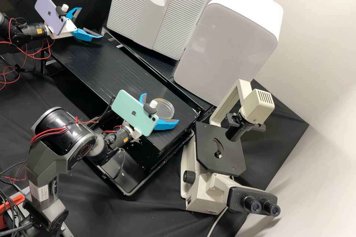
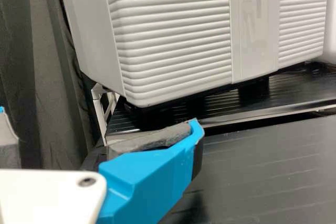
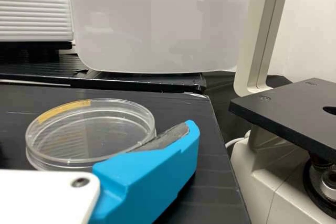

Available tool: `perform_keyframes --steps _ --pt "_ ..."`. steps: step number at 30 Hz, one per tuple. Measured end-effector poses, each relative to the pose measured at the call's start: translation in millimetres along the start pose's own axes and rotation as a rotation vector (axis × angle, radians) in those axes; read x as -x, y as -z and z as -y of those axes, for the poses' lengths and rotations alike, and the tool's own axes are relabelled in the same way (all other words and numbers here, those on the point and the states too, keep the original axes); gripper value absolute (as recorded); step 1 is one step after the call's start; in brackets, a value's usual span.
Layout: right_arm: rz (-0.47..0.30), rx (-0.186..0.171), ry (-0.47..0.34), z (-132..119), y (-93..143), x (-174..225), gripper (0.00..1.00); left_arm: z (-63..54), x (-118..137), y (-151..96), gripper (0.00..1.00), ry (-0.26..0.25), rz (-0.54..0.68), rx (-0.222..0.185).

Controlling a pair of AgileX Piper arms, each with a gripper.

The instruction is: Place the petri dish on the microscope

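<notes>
In the high view, a petri dish (image 1: 164, 109) lies on the front surface (image 1: 107, 66) near its right end, between the fingers of the right end effector (image 1: 160, 109); whether they touch it is unclear. The left end effector (image 1: 91, 22) is over toward the surface's far left end. Behind, across a narrow gap, the rear surface (image 2: 299, 90) carries one appliance (image 1: 129, 11) on the left and a second appliance (image 1: 226, 44) to its right. A microscope (image 1: 202, 192) stands beyond the front surface's right end, its eyepieces (image 1: 259, 206) before the stage (image 1: 222, 152).
</notes>
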Motion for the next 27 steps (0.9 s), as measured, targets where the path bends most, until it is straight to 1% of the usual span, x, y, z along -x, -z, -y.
perform_keyframes --steps 27 --pt "0.005 0.001 0.005 2.8 -2.2 -4.6 0.00 0.0 0.0 0.0 1.00 0.000 0.000 0.000"
